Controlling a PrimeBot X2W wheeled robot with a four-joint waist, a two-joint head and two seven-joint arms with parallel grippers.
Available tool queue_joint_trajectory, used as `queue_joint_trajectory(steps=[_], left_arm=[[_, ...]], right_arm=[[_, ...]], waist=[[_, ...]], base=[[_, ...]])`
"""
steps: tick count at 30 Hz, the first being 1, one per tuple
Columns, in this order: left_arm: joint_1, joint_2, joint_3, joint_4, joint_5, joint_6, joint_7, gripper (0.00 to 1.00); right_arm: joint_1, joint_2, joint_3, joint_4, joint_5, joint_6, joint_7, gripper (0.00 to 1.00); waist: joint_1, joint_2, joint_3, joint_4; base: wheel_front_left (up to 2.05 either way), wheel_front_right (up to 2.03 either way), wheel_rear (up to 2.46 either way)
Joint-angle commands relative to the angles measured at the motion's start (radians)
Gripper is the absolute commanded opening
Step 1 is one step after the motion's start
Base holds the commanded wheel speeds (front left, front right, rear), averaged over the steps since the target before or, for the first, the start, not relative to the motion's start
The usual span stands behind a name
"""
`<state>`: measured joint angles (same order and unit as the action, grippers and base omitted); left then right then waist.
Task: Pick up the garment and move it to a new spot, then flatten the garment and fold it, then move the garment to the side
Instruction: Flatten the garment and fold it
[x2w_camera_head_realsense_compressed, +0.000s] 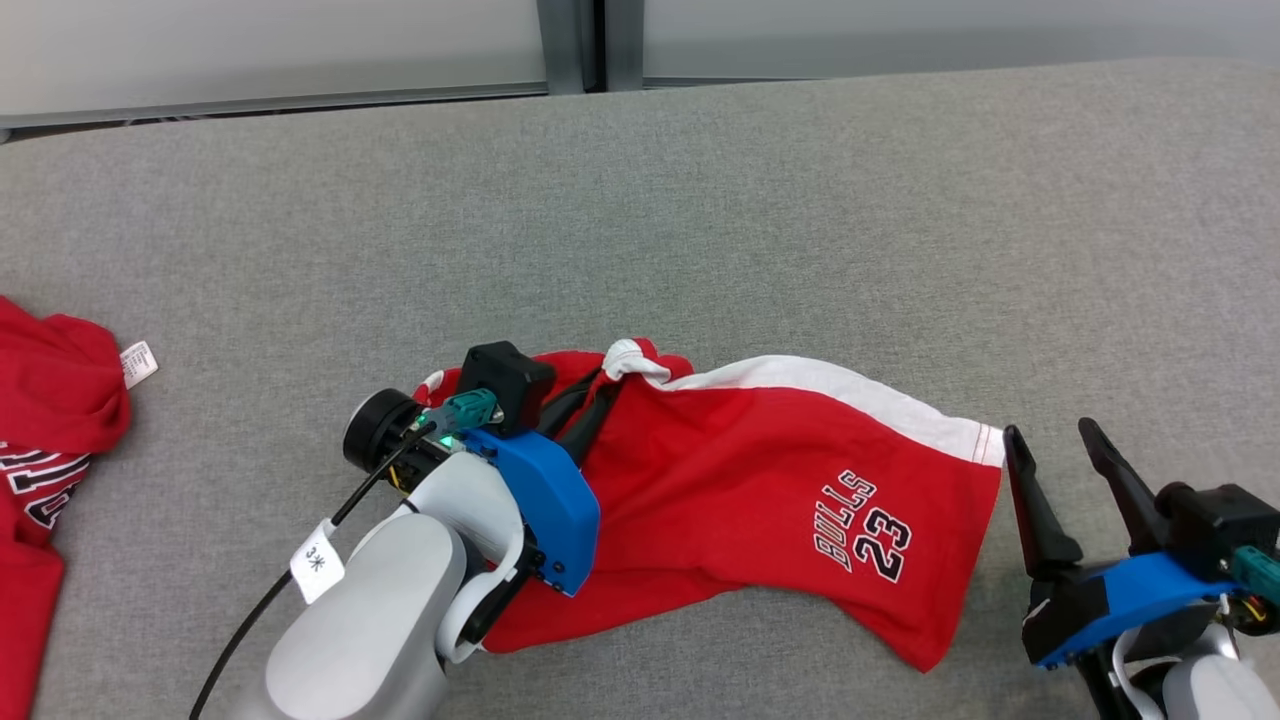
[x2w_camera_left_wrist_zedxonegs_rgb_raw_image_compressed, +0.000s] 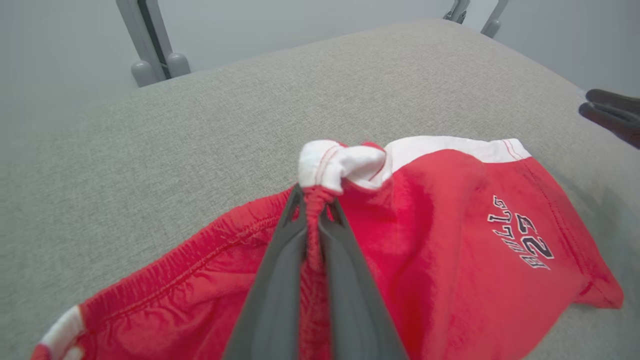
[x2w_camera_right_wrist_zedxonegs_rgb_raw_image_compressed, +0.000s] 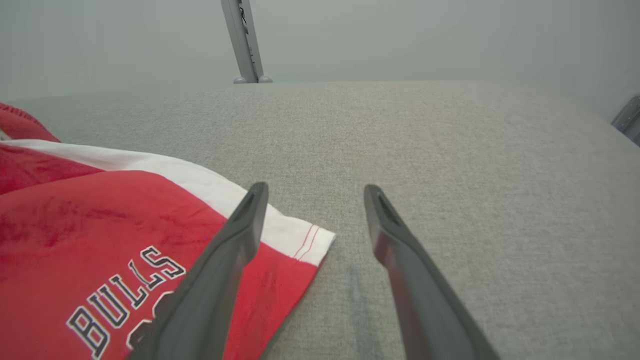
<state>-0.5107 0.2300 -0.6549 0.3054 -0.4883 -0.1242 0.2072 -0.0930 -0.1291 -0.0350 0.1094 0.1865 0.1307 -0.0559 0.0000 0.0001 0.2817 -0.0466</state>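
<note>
while the garment (x2w_camera_head_realsense_compressed: 760, 480) lies crumpled on the grey desk (x2w_camera_head_realsense_compressed: 800, 200), only the pick-up appears begun; relocating, flattening, folding and setting aside remain. left gripper (x2w_camera_left_wrist_zedxonegs_rgb_raw_image_compressed: 315, 200): drawn together, clamped on a bunched fold by the white trim (x2w_camera_left_wrist_zedxonegs_rgb_raw_image_compressed: 345, 162). right gripper (x2w_camera_right_wrist_zedxonegs_rgb_raw_image_compressed: 315, 189): spread wide, empty, just beside the hem corner (x2w_camera_right_wrist_zedxonegs_rgb_raw_image_compressed: 320, 240).

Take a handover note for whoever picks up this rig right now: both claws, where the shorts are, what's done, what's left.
Left claw: shut on a bunched fold of the red shorts, next to the knotted white trim.
Right claw: open, holding nothing, at the shorts' white-hemmed leg corner.
Shorts: crumpled on the grey cushion, with most of the cloth resting on it. A second red garment lies at the far left.
Done: first grasp taken.
Left: lift and move to a new spot, flatten, fold, move aside.
</note>
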Motion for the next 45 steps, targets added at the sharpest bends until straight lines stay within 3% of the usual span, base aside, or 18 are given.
queue_joint_trajectory(steps=[1, 14, 16, 17, 24, 30, 39, 45], left_arm=[[-0.016, 0.004, 0.004, -0.007, 0.006, -0.004, -0.011, 0.00], [-0.002, 0.013, -0.002, -0.065, 0.016, 0.011, -0.066, 0.00], [0.004, 0.018, 0.003, -0.075, 0.016, 0.014, -0.080, 0.00], [0.007, 0.021, 0.005, -0.082, 0.017, 0.015, -0.088, 0.00], [0.023, 0.043, 0.043, -0.159, 0.023, 0.050, -0.158, 0.00], [0.021, 0.070, 0.089, -0.277, 0.038, 0.085, -0.223, 0.00], [-0.018, 0.111, 0.166, -0.501, 0.059, 0.155, -0.223, 0.00], [-0.067, 0.131, 0.232, -0.599, 0.047, 0.188, -0.210, 0.00]], right_arm=[[-0.024, -0.013, 0.001, 0.023, 0.006, 0.000, -0.005, 1.00], [-0.201, -0.061, 0.121, 0.446, 0.100, 0.000, 0.013, 1.00], [-0.212, -0.062, 0.147, 0.478, 0.119, 0.000, 0.017, 0.23], [-0.218, -0.062, 0.154, 0.484, 0.127, 0.000, 0.012, 0.00], [-0.255, -0.112, 0.149, 0.372, 0.126, 0.000, -0.104, 0.00], [-0.257, -0.148, 0.091, 0.134, 0.090, 0.000, -0.145, 0.00], [-0.269, -0.174, -0.027, -0.303, 0.013, 0.000, -0.013, 0.00], [-0.324, -0.195, -0.088, -0.436, 0.016, -0.001, 0.075, 0.00]], waist=[[0.0000, -0.0001, 0.005, 0.006], [0.0000, -0.0001, 0.029, 0.056], [0.0000, -0.0001, 0.026, 0.058], [0.0000, -0.0001, 0.023, 0.059], [0.0000, -0.0001, -0.017, 0.048], [0.0000, -0.0001, -0.078, 0.039], [0.0000, -0.0001, -0.130, 0.031], [0.0000, -0.0001, -0.117, 0.031]], base=[[0.00, 0.00, 0.00], [0.00, 0.00, 0.00], [0.00, 0.00, 0.00], [0.00, 0.00, 0.00], [0.00, 0.00, 0.00], [0.00, 0.00, 0.00], [0.00, 0.00, 0.00], [0.00, 0.00, 0.00]])
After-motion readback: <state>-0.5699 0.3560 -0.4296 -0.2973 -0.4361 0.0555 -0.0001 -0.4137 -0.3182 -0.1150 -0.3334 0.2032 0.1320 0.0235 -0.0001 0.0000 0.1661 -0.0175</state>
